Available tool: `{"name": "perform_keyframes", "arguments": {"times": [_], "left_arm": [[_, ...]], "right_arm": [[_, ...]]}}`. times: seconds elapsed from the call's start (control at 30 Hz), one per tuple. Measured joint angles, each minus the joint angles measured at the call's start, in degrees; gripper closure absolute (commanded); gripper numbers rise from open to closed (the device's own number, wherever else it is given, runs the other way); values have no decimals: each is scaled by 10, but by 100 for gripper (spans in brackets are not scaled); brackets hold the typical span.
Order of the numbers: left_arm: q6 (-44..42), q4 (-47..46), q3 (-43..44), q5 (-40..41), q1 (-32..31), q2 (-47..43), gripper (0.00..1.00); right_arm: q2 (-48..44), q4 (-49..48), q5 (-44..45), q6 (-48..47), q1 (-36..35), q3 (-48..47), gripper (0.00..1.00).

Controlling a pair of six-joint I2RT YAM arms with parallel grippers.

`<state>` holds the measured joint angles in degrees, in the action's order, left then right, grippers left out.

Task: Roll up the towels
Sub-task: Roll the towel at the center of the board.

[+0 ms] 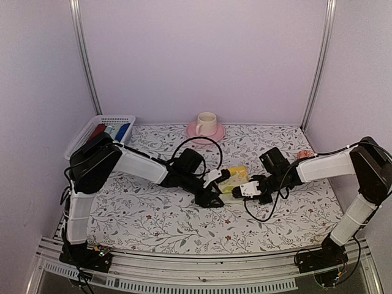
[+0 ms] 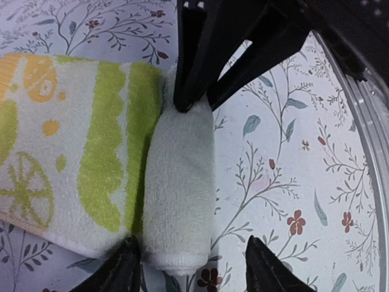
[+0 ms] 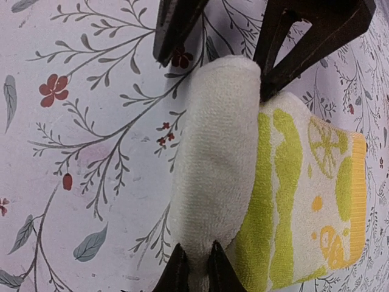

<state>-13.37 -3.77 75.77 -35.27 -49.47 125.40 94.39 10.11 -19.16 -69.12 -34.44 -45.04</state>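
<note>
A pale yellow towel (image 1: pixel 236 176) with green printed marks lies on the floral tablecloth, between my two grippers. Its near edge is turned into a thick roll (image 2: pixel 179 188), while the rest lies flat (image 2: pixel 61 152). My left gripper (image 2: pixel 193 267) is open, with its fingers on either side of one end of the roll and a wide gap on the right. My right gripper (image 3: pixel 197 267) is shut on the other end of the roll (image 3: pixel 216 152). In the top view the left gripper (image 1: pixel 215 195) and right gripper (image 1: pixel 237 192) face each other at the towel's front edge.
A white basket (image 1: pixel 101 125) holding dark red and blue cloth rolls stands at the back left. A pink saucer with a cream cup (image 1: pixel 206 125) sits at the back centre. A small pinkish thing (image 1: pixel 304 154) lies behind the right arm. The metal table rail (image 2: pixel 371 121) runs close by.
</note>
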Motion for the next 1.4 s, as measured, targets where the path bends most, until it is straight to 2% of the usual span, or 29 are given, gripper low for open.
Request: {"name": "perform_keyframes", "arguments": {"times": [0.07, 0.1, 0.3, 0.5, 0.67, 0.97, 1.07, 1.23, 1.4], "left_arm": [[-1, -16, -26, 13, 0, -18, 33], [-1, -43, -66, 33, 0, -49, 32], [-34, -139, -152, 105, -6, -106, 31], [-122, -196, -174, 205, -51, -111, 30], [-182, -227, -174, 249, -90, -109, 31], [-267, -233, -145, 307, -110, -56, 40], [-278, -235, -143, 321, -113, -45, 47], [-299, -234, -137, 343, -118, -40, 64], [-308, -233, -130, 362, -122, -31, 72]], "right_arm": [[2, 13, -7, 4, 3, -8, 88], [5, 30, -17, 8, 10, -18, 89], [45, 105, -66, 15, 36, -75, 89], [93, 189, -118, 26, 58, -142, 89], [133, 253, -155, 32, 74, -192, 90], [185, 344, -192, 38, 87, -259, 91], [193, 364, -201, 37, 90, -268, 90], [197, 385, -207, 37, 93, -272, 90], [200, 394, -209, 36, 93, -276, 89]]}}
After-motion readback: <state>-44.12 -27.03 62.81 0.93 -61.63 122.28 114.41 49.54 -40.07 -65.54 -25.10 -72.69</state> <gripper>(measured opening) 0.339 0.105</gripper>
